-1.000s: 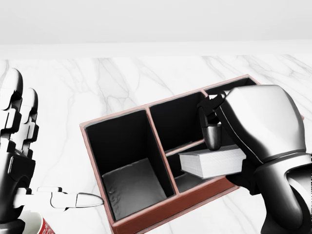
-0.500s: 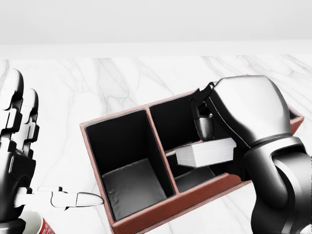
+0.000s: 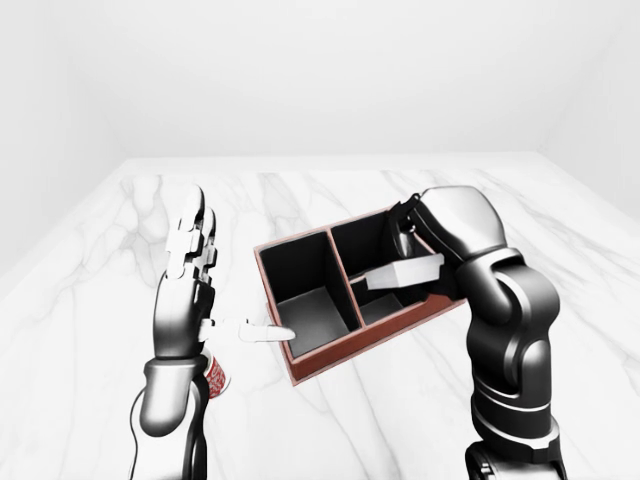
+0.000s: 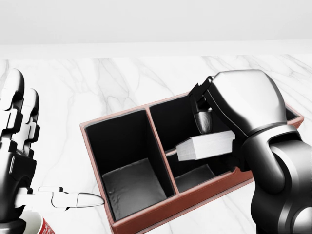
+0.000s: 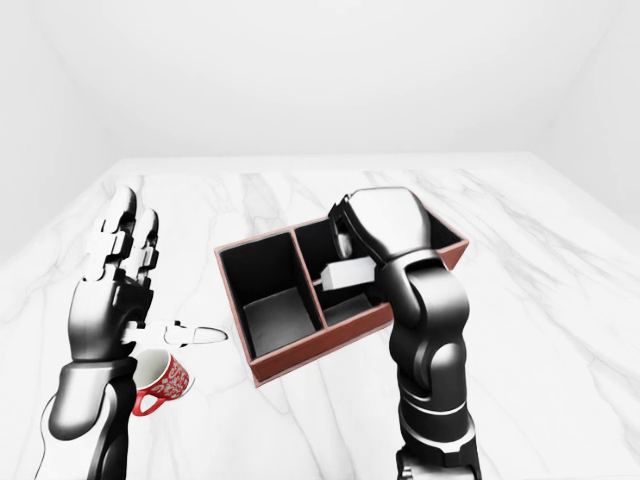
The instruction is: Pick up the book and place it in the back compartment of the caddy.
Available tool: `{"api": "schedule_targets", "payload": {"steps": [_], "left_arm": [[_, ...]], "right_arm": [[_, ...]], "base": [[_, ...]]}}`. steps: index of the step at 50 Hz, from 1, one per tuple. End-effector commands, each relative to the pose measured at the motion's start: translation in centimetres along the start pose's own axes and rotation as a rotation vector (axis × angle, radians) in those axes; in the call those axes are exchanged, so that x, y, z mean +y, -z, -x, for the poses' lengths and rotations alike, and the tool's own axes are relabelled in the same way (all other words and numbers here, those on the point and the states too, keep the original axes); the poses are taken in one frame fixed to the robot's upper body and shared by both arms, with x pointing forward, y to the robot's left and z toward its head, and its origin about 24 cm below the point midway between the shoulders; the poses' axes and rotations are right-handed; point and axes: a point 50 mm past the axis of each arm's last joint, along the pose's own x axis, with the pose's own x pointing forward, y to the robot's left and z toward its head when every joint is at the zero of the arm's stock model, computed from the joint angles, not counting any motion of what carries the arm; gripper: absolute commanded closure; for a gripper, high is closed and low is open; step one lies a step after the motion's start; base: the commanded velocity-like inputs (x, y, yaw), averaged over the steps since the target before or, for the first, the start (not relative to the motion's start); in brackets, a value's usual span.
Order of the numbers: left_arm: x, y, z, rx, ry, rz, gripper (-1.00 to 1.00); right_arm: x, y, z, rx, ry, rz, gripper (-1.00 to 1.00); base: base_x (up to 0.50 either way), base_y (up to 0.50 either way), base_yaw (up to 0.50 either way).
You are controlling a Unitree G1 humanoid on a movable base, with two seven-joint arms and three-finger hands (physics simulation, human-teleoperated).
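A red-brown caddy (image 4: 156,213) with black compartments lies on the white marble table (image 4: 122,83). My right hand (image 4: 209,130) is shut on a white book (image 4: 207,145), held flat above the caddy. The book hovers over the divider between the upper and lower middle compartments, its left end sticking out from the hand. The hand hides the caddy's right part. My left hand (image 4: 48,156) stands open at the head view's left edge, fingers up, thumb pointing at the caddy's lower left corner and holding nothing.
A red patterned mug (image 5: 160,380) sits on the table just below my left hand. The large left compartment (image 4: 129,165) of the caddy holds nothing. A white wall rises beyond the table's top edge.
My right hand has carried the book up the head view, from over the lower middle compartment to over the middle divider. The left hand and the caddy have stayed put.
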Motion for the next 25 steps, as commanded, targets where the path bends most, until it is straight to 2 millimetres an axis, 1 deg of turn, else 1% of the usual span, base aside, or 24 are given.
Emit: {"api": "schedule_targets", "payload": {"steps": [1,7,17,25], "left_arm": [[-0.1,0.1,0.0,0.002,0.001,0.001,-1.00],[-0.1,0.2,0.0,0.009,0.001,0.001,-1.00],[0.0,0.1,0.0,0.006,0.000,0.000,-1.00],[0.0,0.1,0.0,0.003,0.000,-0.001,-1.00]], "right_arm": [[0.0,0.1,-0.5,-0.002,-0.007,0.001,1.00],[0.3,0.0,-0.6,-0.008,-0.024,-0.012,1.00],[0.4,-0.1,-0.7,-0.018,-0.028,-0.024,1.00],[1.0,0.0,-1.1,-0.019,-0.059,-0.037,1.00]], "base": [[0.00,0.00,0.00],[0.00,0.00,0.00],[0.00,0.00,0.00],[0.00,0.00,0.00]]}}
